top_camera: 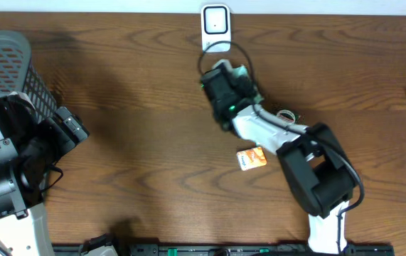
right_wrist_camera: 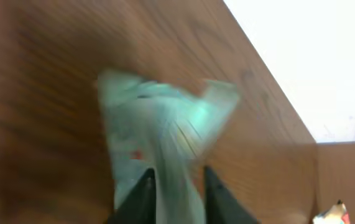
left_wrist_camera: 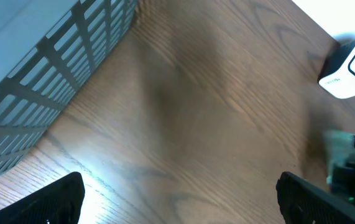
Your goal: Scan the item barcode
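In the overhead view, the white scanner [top_camera: 215,28] stands at the top centre of the wooden table [top_camera: 139,92]. The right arm [top_camera: 309,167] reaches from the lower right up toward it. The right gripper [top_camera: 222,72] sits just below the scanner and near it, not touching. A pale green packet [top_camera: 241,73] shows at the gripper's tip, just below and right of the scanner. An orange packet [top_camera: 252,158] lies flat on the wood beside the arm's lower link. A grey basket [top_camera: 7,60] fills the upper left corner. The left gripper [top_camera: 70,131] hangs just right of the basket, well apart from the scanner.

In the left wrist view, the left gripper's two dark fingers [left_wrist_camera: 53,202] sit in the bottom corners of the frame. They are spread wide, with nothing but bare wood between them. The basket's slatted wall crosses the upper left, and the scanner shows at the upper right edge. A blurred dark shape below the scanner is the right arm.

The right wrist view is heavily blurred. The two fingers [right_wrist_camera: 141,196] stand close together at the bottom centre. The pale green packet's lower end runs between them, and the rest fans out above toward the middle of the frame. The blur hides whether they pinch it.
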Robot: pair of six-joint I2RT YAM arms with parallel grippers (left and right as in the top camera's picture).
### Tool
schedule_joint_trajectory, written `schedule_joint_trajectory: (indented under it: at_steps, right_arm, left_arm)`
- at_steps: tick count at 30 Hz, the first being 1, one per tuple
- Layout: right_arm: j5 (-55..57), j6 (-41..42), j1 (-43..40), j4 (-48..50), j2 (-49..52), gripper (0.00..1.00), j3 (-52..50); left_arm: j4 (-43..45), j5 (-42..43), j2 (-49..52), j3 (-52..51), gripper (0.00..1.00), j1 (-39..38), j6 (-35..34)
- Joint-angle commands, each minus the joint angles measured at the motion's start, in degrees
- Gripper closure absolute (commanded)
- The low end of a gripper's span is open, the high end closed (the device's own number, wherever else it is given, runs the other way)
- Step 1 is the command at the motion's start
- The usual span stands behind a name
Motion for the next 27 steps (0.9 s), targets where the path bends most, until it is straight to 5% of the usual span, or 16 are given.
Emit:
schedule_joint_trajectory:
  at_steps: [1, 3, 9, 16, 27]
  right_arm:
    - [-0.4, -0.4, 4.8, -0.4, -0.3, 0.78, 0.2]
    - [-3.1, 3.9, 7.6, -0.7, -0.3, 0.70, 0.2]
    - [-5.4, 11.5, 9.6, -1.1, -0.5, 0.67, 1.3]
    - [-11.8, 12.2, 3.2, -3.2, -0.8, 0.49, 2.4]
    - [-60.8, 21.2, -16.3, -9.0, -3.1, 0.34, 7.0]
  left_arm:
    - [-0.2, 0.5, 0.0, 0.9, 0.02, 0.3, -0.1]
    - [-0.2, 0.5, 0.0, 0.9, 0.02, 0.3, -0.1]
    - [-0.2, 0.5, 0.0, 0.9, 0.02, 0.3, -0.1]
    - [-0.2, 0.5, 0.0, 0.9, 0.02, 0.3, -0.1]
    - [-0.2, 0.5, 0.0, 0.9, 0.02, 0.3, -0.1]
